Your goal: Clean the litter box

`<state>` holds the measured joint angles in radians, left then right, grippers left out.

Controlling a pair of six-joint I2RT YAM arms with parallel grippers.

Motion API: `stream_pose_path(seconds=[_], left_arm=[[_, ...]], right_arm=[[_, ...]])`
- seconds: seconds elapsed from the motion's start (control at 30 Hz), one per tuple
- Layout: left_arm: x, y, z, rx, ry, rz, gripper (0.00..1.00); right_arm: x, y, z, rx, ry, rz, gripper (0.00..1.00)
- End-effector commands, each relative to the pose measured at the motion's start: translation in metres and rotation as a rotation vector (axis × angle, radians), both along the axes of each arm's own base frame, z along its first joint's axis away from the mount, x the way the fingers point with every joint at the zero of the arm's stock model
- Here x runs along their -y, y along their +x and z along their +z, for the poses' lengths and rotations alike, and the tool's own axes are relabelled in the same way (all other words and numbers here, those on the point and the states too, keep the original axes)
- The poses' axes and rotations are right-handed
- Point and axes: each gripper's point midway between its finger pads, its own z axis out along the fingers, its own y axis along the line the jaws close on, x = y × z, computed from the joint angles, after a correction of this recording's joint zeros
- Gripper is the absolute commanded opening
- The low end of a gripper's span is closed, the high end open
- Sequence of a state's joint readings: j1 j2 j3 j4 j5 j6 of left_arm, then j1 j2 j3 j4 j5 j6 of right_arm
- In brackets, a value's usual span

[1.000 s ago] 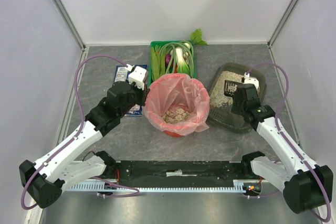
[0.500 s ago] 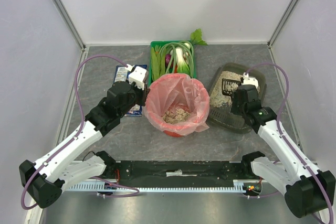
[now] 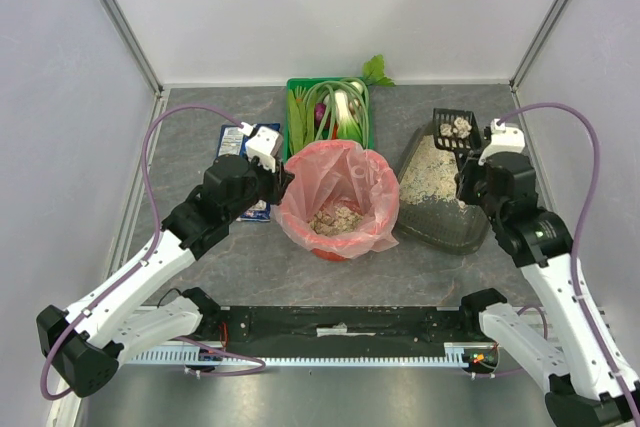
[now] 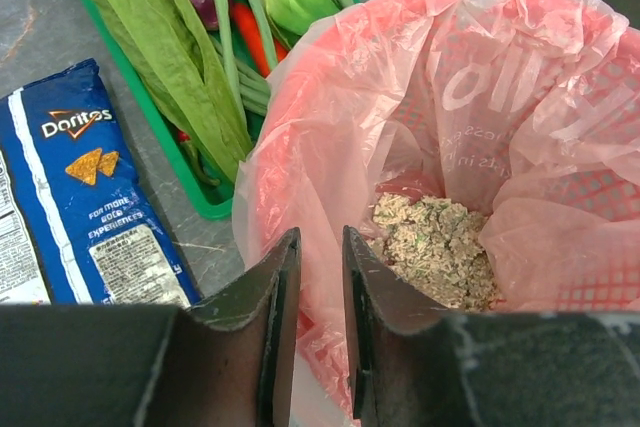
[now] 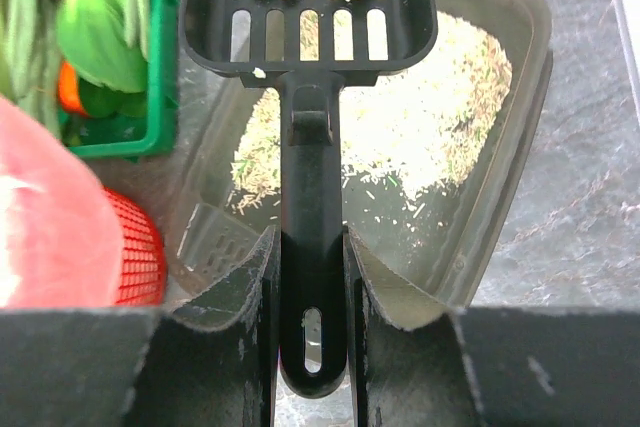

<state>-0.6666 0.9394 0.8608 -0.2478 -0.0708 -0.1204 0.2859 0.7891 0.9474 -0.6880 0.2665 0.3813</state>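
**Overhead view**
- Litter box (image 3: 452, 235): sits on the counter (image 3: 250, 257), right of centre and just beside the red bin (image 3: 330, 250). Beige litter lies mostly toward its far end.
- Scoop (image 3: 452, 129): black and slotted, raised over the box's far edge with pale clumps in its head.
- Right end effector (image 3: 472, 155): clenched on the scoop's handle.
- Left end effector (image 3: 284, 179): at the left rim of the pink bag (image 3: 300, 172) that lines the bin.
- Green crate (image 3: 290, 117): holds vegetables, behind the bin and left of the scoop.

**Left wrist view**
- Fingers (image 4: 275, 327): nearly together, with the bag's rim beyond the narrow, empty gap.
- Bin contents: litter and clumps lie at the bottom.

**Right wrist view**
- Fingers (image 5: 250, 287): tight against both sides of the handle.
- Load: two clumps lie forward of the slots.
- Box: directly under the handle, with a bare corner nearest the camera.

**Hazards, as judged**
- Spill: a tilt or jerk on the way to the bin could drop clumps on the counter or into the vegetables.
- Bag: if the thin pinch slips, the rim could fold inward and the load land outside the bag.
- Contact: a scoop carried too far left could strike the left end effector or drag the bag.
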Motion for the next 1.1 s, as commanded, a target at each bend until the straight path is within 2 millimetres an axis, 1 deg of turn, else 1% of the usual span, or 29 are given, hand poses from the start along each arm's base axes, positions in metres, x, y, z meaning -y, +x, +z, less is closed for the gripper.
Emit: stream_pose_path(seconds=[0.0, 0.07, 0.1, 0.17, 0.2, 0.3, 0.37, 0.4, 0.43, 0.47, 0.57, 0.6, 0.63, 0.67, 0.7, 0.73, 0.77, 0.8, 0.83, 0.87, 0.9, 0.93, 0.97, 1.0, 1.03, 1.07], left_arm=[[0.001, 0.002, 0.028, 0.023, -0.079, 0.011, 0.31], [-0.002, 0.003, 0.029, 0.032, -0.072, 0.024, 0.34], [-0.003, 0.003, 0.029, 0.034, -0.069, 0.026, 0.38], [-0.006, 0.004, 0.030, 0.037, -0.058, 0.032, 0.44], [-0.006, 0.005, 0.028, 0.031, -0.052, 0.035, 0.53], [-0.008, 0.006, 0.023, 0.005, -0.040, 0.047, 0.65], [-0.005, 0.007, 0.020, -0.017, -0.045, 0.039, 0.67], [-0.004, 0.007, 0.019, -0.027, -0.050, 0.037, 0.68], [-0.001, 0.008, 0.014, -0.045, -0.047, 0.026, 0.69], [-0.001, 0.008, 0.013, -0.053, -0.044, 0.025, 0.69], [0.001, 0.011, 0.004, -0.090, -0.033, 0.022, 0.69], [0.000, 0.013, 0.001, -0.101, -0.032, 0.027, 0.68], [0.001, 0.013, 0.001, -0.104, -0.034, 0.026, 0.68], [0.000, 0.015, -0.002, -0.112, -0.028, 0.030, 0.67], [-0.001, 0.016, -0.003, -0.118, -0.026, 0.035, 0.65], [-0.001, 0.017, -0.005, -0.124, -0.020, 0.038, 0.65], [-0.001, 0.017, -0.006, -0.125, -0.017, 0.038, 0.64], [-0.003, 0.018, -0.009, -0.133, -0.009, 0.042, 0.64], [-0.003, 0.018, -0.010, -0.135, -0.005, 0.044, 0.63], [-0.004, 0.019, -0.010, -0.136, -0.003, 0.047, 0.62], [-0.005, 0.019, -0.012, -0.139, 0.000, 0.050, 0.60], [-0.005, 0.019, -0.011, -0.137, -0.002, 0.050, 0.59], [-0.005, 0.018, -0.012, -0.140, -0.002, 0.048, 0.57], [-0.005, 0.018, -0.012, -0.142, -0.001, 0.046, 0.55], [-0.005, 0.019, -0.013, -0.143, 0.000, 0.048, 0.54], [-0.005, 0.019, -0.013, -0.143, 0.000, 0.048, 0.51]], right_arm=[[-0.007, -0.017, 0.037, 0.026, -0.031, 0.121, 0.00], [-0.018, -0.018, 0.045, 0.026, -0.035, 0.201, 0.00], [-0.021, -0.019, 0.056, 0.048, -0.033, 0.230, 0.00], [-0.031, -0.020, 0.064, 0.057, -0.038, 0.306, 0.00], [-0.034, -0.020, 0.074, 0.077, -0.036, 0.326, 0.00], [-0.039, -0.017, 0.080, 0.074, -0.064, 0.363, 0.00], [-0.042, -0.014, 0.076, 0.049, -0.081, 0.378, 0.00], [-0.047, -0.014, 0.082, 0.063, -0.084, 0.402, 0.00], [-0.052, -0.014, 0.086, 0.071, -0.080, 0.418, 0.00], [-0.061, -0.015, 0.094, 0.098, -0.077, 0.449, 0.00], [-0.074, -0.016, 0.104, 0.107, -0.094, 0.494, 0.00], [-0.082, -0.019, 0.105, 0.105, -0.109, 0.519, 0.00], [-0.087, -0.017, 0.101, 0.083, -0.127, 0.532, 0.00], [-0.092, -0.018, 0.103, 0.081, -0.139, 0.546, 0.00], [-0.105, -0.024, 0.104, 0.082, -0.151, 0.593, 0.00], [-0.107, -0.021, 0.103, 0.076, -0.183, 0.577, 0.00], [-0.113, -0.023, 0.110, 0.090, -0.189, 0.593, 0.00], [-0.126, -0.030, 0.112, 0.101, -0.198, 0.638, 0.00], [-0.131, -0.028, 0.112, 0.096, -0.228, 0.637, 0.00], [-0.135, -0.030, 0.116, 0.101, -0.250, 0.643, 0.00], [-0.147, -0.038, 0.114, 0.096, -0.279, 0.688, 0.00], [-0.154, -0.037, 0.105, 0.066, -0.325, 0.700, 0.00], [-0.147, -0.035, 0.103, 0.053, -0.400, 0.664, 0.00], [-0.157, -0.042, 0.099, 0.046, -0.446, 0.696, 0.00], [-0.160, -0.041, 0.093, 0.030, -0.498, 0.687, 0.00], [-0.159, -0.045, 0.092, 0.034, -0.556, 0.682, 0.00]])
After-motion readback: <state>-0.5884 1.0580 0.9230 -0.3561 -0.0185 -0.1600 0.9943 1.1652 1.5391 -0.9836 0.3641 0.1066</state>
